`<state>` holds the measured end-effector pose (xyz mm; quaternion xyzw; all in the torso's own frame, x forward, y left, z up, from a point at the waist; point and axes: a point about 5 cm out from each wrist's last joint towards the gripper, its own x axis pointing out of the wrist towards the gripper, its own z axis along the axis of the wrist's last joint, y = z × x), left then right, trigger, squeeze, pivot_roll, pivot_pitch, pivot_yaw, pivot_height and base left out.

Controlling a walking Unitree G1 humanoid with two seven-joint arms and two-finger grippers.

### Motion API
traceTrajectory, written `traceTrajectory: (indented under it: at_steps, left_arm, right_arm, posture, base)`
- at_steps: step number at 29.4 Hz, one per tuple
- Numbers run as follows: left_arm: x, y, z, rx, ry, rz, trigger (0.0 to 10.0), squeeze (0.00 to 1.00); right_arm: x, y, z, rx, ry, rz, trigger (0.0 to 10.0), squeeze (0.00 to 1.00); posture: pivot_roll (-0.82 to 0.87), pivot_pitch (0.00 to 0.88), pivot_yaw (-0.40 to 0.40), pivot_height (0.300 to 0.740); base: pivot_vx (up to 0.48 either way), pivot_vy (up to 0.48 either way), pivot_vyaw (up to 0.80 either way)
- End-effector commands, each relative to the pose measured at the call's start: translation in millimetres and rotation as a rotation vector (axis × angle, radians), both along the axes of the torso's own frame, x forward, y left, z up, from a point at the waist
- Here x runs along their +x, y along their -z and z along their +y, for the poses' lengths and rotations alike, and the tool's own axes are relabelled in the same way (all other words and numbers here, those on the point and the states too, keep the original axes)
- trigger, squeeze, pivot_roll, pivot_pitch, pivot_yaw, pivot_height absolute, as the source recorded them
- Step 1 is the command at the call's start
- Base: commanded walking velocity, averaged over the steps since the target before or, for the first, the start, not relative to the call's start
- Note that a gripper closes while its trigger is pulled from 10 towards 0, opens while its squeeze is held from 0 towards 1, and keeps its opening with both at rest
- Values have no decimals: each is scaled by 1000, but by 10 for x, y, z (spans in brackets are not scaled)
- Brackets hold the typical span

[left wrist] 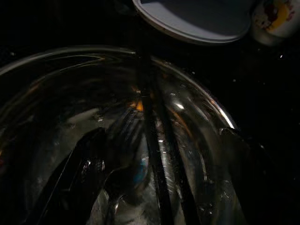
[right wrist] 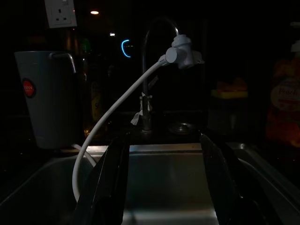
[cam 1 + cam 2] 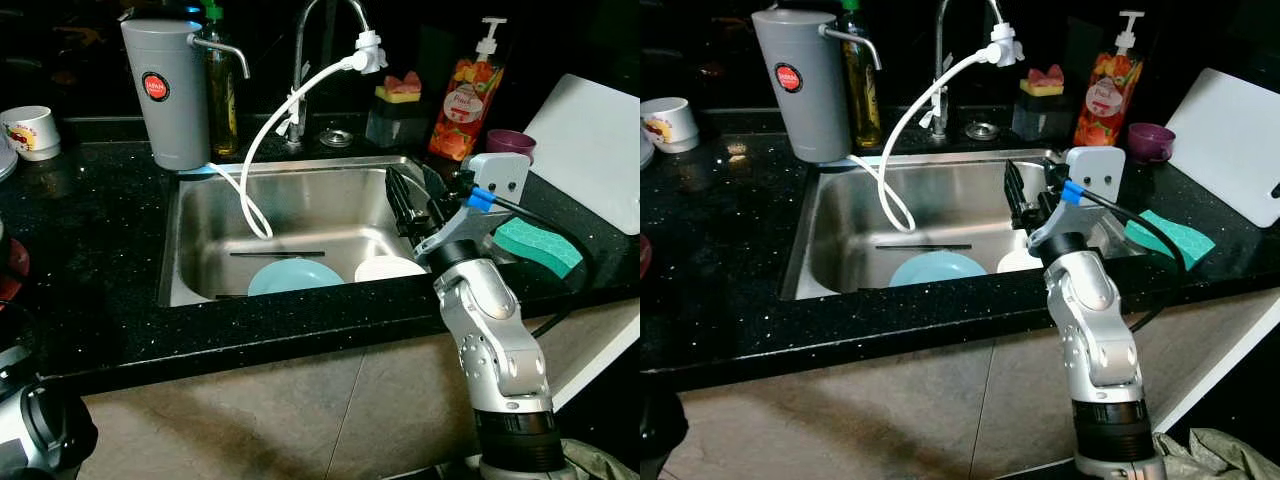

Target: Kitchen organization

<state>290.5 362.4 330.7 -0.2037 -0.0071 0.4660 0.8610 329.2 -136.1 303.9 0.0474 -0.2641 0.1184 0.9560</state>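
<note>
over the right half of the sink (image 3: pixel 200 250), the right gripper (image 3: pixel 412 196) is hovering with its fingers spread and empty. below it a blue plate (image 3: pixel 293 275) and a white bowl (image 3: pixel 388 267) are lying on the sink floor. both are probably slick and breakable, best pinched at the rim. the left gripper (image 1: pixel 154 187) is hanging above a glass bowl (image 1: pixel 206 122); i cannot tell its state.

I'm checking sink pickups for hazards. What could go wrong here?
The open right gripper hovers over the sink near the white bowl and blue plate; wet dishes may slip. The white hose loops into the basin and could snag the arm.
</note>
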Motion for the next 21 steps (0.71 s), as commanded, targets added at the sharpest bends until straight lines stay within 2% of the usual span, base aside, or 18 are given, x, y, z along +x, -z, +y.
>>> traceTrajectory:
  at_steps: [1,6,9,10,12,13,14,15,16,18,19,20,21]
  left_arm:
    - [-26,49,76,-46,-31,10,9176,0]
    - [-45,55,117,-81,-43,8,8980,0]
    - [-55,45,140,-73,-56,6,8431,0]
    - [-56,44,144,-71,-57,4,7922,0]
    - [-54,43,147,-71,-58,3,7922,0]
    - [-55,41,151,-71,-60,1,6431,0]
    - [-55,40,154,-70,-62,0,6314,0]
    - [-56,37,159,-70,-68,-3,5686,0]
    - [-60,32,165,-68,-75,-6,4588,0]
    - [-63,24,176,-66,-81,-9,3922,0]
    - [-64,25,178,-67,-80,-9,2510,0]
    - [-64,25,178,-67,-80,-9,2510,0]
    - [-63,29,182,-78,-80,-9,1137,0]
  right_arm:
    - [-5,4,-19,10,8,-6,10000,0]
    - [-2,1,-18,10,9,-6,10000,0]
    - [1,-4,-16,9,9,-7,10000,0]
    - [1,-5,-17,9,9,-7,10000,0]
    - [1,-5,-17,9,9,-7,10000,0]
    - [1,-5,-18,9,9,-6,10000,0]
    - [1,-5,-18,9,10,-6,10000,0]
    - [1,-6,-19,9,10,-6,10000,0]
    - [0,-5,-20,9,10,-6,10000,0]
    - [0,-5,-21,9,11,-6,10000,0]
    - [0,-5,-21,8,11,-6,10000,0]
    - [0,-5,-21,8,11,-6,10000,0]
    - [0,-6,-20,9,10,-7,10000,0]
  posture:
    - [120,177,-52,740]
    - [120,178,-51,740]
    - [120,178,-51,740]
    - [120,178,-51,740]
    - [120,178,-51,740]
    - [120,178,-51,740]
    - [120,178,-51,740]
    - [120,178,-51,740]
    - [120,178,-51,740]
    - [120,178,-51,740]
    - [120,178,-51,740]
    - [120,178,-51,740]
    - [120,178,-51,740]
  base:
    - [0,0,0]
    - [0,0,0]
    - [0,0,0]
    - [0,0,0]
    - [0,0,0]
    - [0,0,0]
    - [0,0,0]
    - [0,0,0]
    - [0,0,0]
    - [0,0,0]
    - [0,0,0]
    - [0,0,0]
    - [0,0,0]
